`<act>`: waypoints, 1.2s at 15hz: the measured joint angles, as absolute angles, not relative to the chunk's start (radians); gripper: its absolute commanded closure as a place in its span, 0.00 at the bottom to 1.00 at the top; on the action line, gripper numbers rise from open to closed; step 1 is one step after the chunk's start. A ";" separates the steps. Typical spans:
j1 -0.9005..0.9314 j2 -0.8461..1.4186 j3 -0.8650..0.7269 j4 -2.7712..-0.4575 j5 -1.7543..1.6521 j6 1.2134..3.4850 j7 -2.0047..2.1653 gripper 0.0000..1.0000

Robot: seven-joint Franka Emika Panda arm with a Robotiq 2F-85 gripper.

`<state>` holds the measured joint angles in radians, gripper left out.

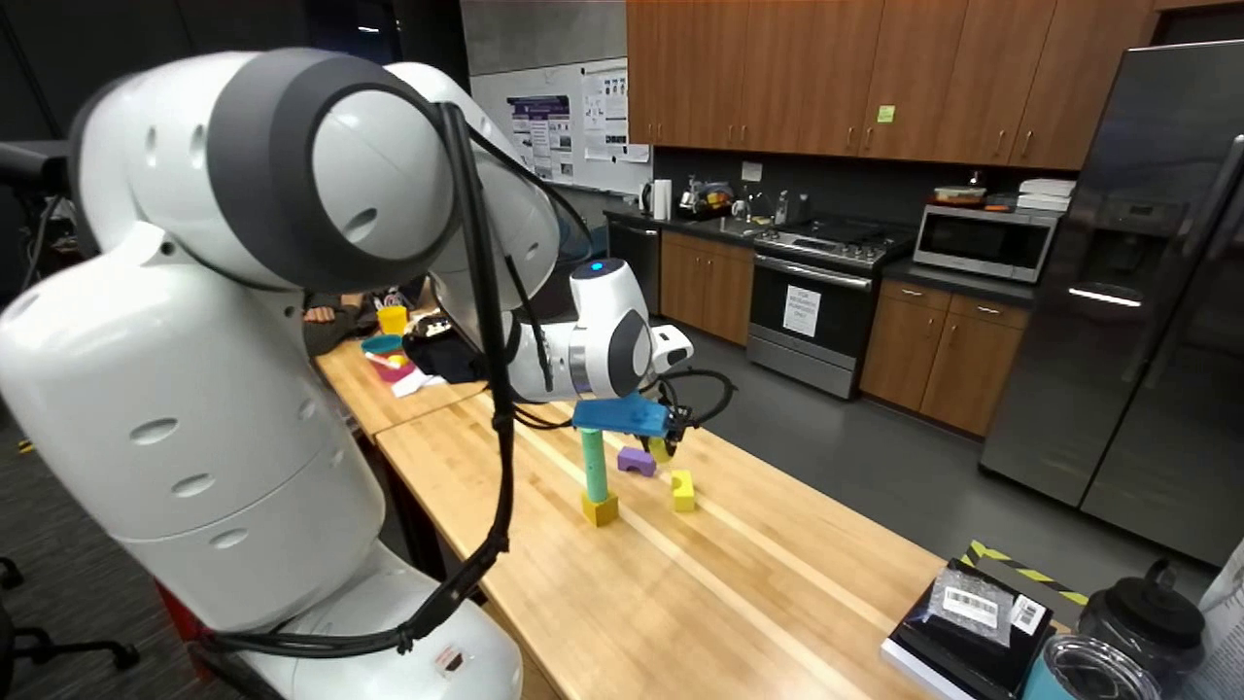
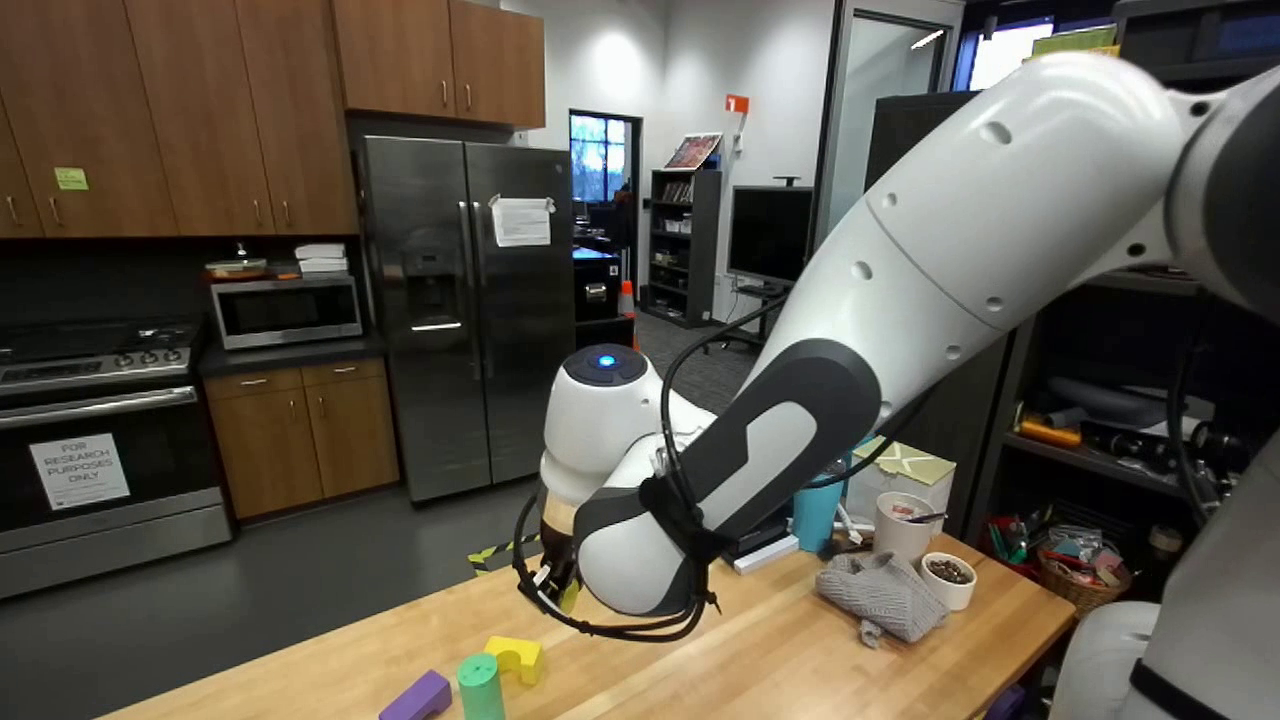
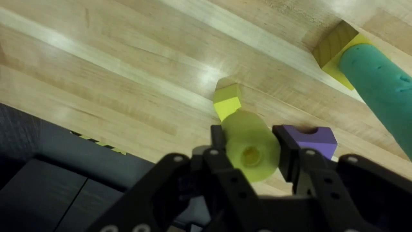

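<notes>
Fingers (image 3: 285, 154), partly closed, grip one yellow cylinder (image 3: 251, 140) above the desk (image 1: 758, 608), near the purple block (image 1: 637, 456). Handling calls for a steady, even squeeze and ample clearance from the green cylinder (image 1: 595, 467) upright on its yellow block (image 1: 600, 510).

Wrist view downward, close; fridge (image 2: 450, 320) in both exterior views

Lab kitchen: fridge (image 1: 1118, 282) at frame right, oven (image 1: 842, 321) right of centre with "research purposes only" sign (image 1: 802, 309), posters (image 1: 541, 134) upper middle.
</notes>
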<state>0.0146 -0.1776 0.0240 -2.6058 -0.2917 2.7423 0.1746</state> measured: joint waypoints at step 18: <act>0.097 -0.442 0.180 -2.574 -0.268 2.360 0.082 0.84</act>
<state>0.0969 -0.4415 0.1800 -2.5744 -0.2678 2.3598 0.0822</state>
